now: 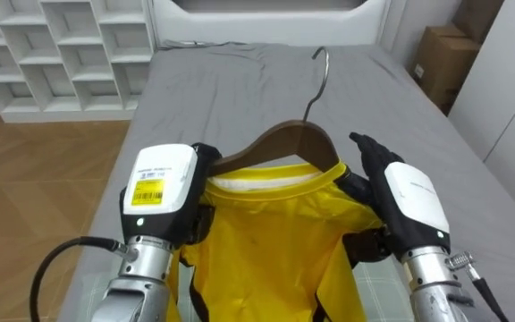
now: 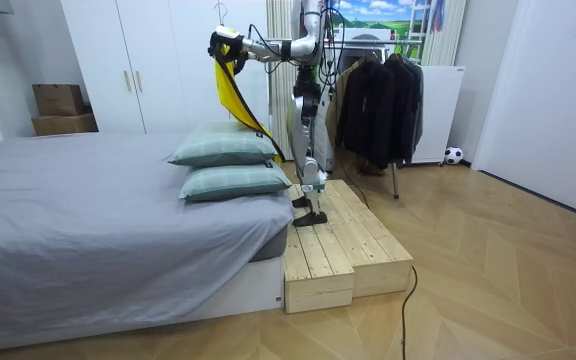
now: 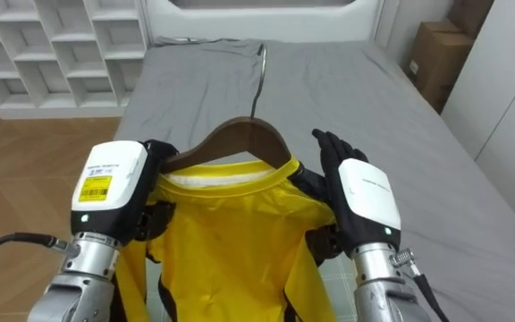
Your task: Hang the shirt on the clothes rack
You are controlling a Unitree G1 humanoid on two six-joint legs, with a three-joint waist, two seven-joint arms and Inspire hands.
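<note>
A yellow garment [image 1: 275,241] hangs on a brown wooden hanger [image 1: 284,143] whose metal hook [image 1: 320,67] points up and away from me. My left hand [image 1: 164,192] is curled round the hanger's left end and the cloth there. The right hand [image 1: 405,201] lies against the garment's right shoulder, its fingers [image 1: 367,150] stretched forward and its thumb side pressing the cloth. In the room view I stand on a wooden platform [image 2: 343,240] at the foot of the bed, arms raised, and the garment [image 2: 230,95] dangles over the pillows.
A grey bed [image 1: 240,80] stretches ahead below the garment, with two green pillows [image 2: 228,150] at its foot. Behind me a rack of dark clothes [image 2: 378,100] stands by the window. There are white shelves [image 1: 52,54] at the left and a cardboard box [image 1: 441,63] at the right.
</note>
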